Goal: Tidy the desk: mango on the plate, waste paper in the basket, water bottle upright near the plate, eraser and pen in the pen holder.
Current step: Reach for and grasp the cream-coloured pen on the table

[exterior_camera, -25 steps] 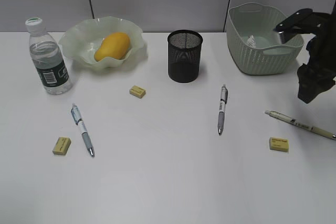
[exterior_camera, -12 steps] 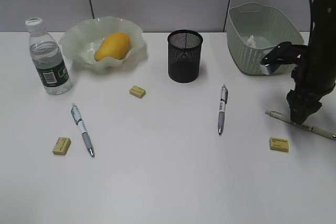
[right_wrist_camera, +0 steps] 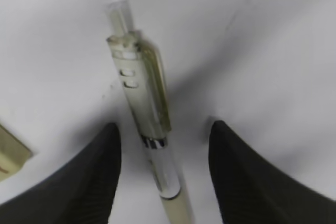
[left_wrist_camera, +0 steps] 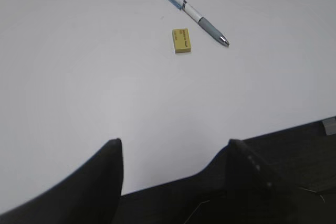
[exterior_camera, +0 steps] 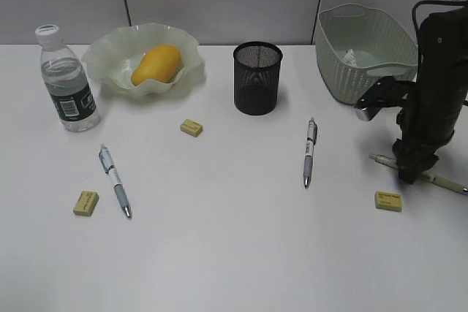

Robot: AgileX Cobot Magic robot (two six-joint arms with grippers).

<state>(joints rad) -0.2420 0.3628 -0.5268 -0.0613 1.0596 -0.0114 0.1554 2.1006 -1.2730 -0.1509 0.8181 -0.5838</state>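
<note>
We have the right tool (right_wrist_camera: 163, 174) lowered over the clear pen (right_wrist_camera: 144, 129), its jaws parted and straddling the barrel without gripping, placed so for a grasp. An eraser (exterior_camera: 388, 201) lies just beside it on the bench (exterior_camera: 234, 253). Beyond the tool, the basket (exterior_camera: 351, 71) holds the waste paper (exterior_camera: 350, 57); the pen holder (exterior_camera: 257, 78) looks empty. Farthest off, the mango (exterior_camera: 156, 63) sits in the plate (exterior_camera: 110, 52), the water bottle (exterior_camera: 66, 82) upright beside it. The left tool (left_wrist_camera: 173, 153) is open and empty.

desk (exterior_camera: 234, 253): plain white. mango (exterior_camera: 156, 64): yellow-orange. plate (exterior_camera: 102, 56): translucent pale green. basket (exterior_camera: 344, 71): pale green, woven-look. pen holder (exterior_camera: 257, 78): black mesh. water bottle (exterior_camera: 67, 82): clear, dark green label, white cap. erasers (exterior_camera: 191, 128): pale yellow. right gripper (exterior_camera: 407, 173): black, over a whitish pen (right_wrist_camera: 147, 129).
</note>
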